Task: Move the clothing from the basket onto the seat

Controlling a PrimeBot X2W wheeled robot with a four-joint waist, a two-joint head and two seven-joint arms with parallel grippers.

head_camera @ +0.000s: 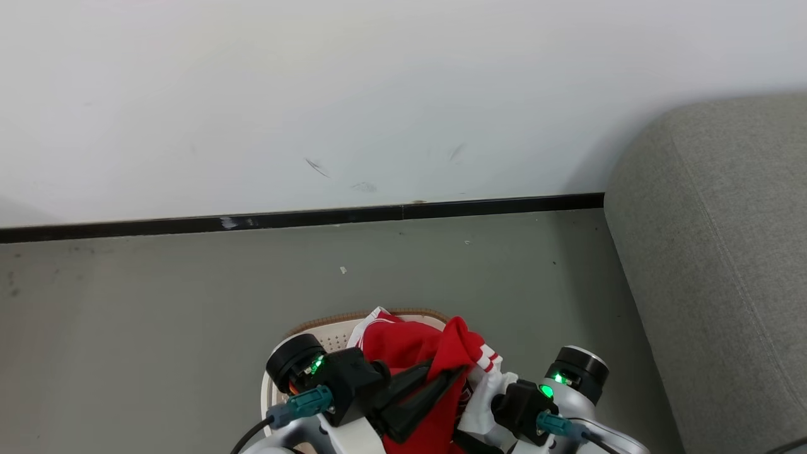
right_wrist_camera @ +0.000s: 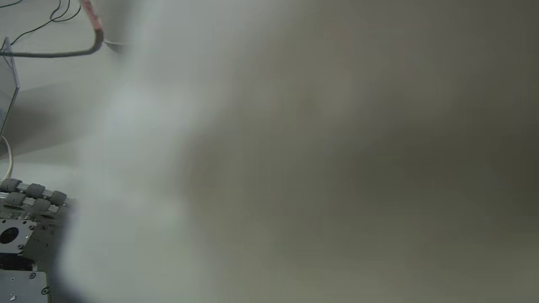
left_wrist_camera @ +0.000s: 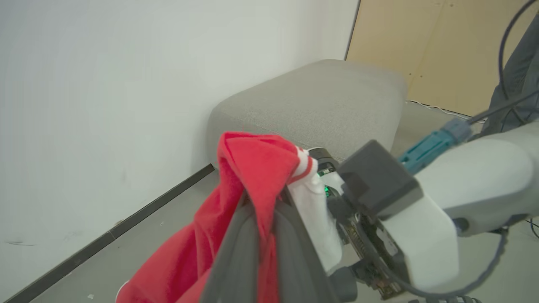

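Head view
- Item one, the clothing (head_camera: 410,343): a red bunch with white bands, standing up over the basket (head_camera: 334,340) at the near middle of the floor (head_camera: 189,315). Its lower end is hidden behind the grippers, so I cannot say whether it hangs free of the basket.
- Item two, my left gripper (head_camera: 444,378): fingers pressed together on a fold of the red cloth.
- Item three, my right gripper (head_camera: 504,400): just right of the bunch, fingers tucked behind a white part of the clothing.
- Item four, the seat (head_camera: 712,252): grey, to the right, apart from the basket. I see no red cloth on the part shown.

Left wrist view
- The left gripper (left_wrist_camera: 265,202) pinches the clothing (left_wrist_camera: 252,160), which drapes over both fingers and falls to the near left.
- The right gripper (left_wrist_camera: 343,202) sits just beside the white cloth. Its jaws stand spread wide; whether they enclose anything I cannot tell.
- The seat (left_wrist_camera: 320,101) lies beyond, against the wall (left_wrist_camera: 105,84).

Right wrist view
- A grey-brown blur sits close to the lens; I cannot name it.
- At the left edge are cables (right_wrist_camera: 50,52) and a metal base with rollers (right_wrist_camera: 29,198).

Progress, my reckoning: one garment is gripped, and the carry to the seat and the release are left to do. Whether more lies in the basket I cannot see
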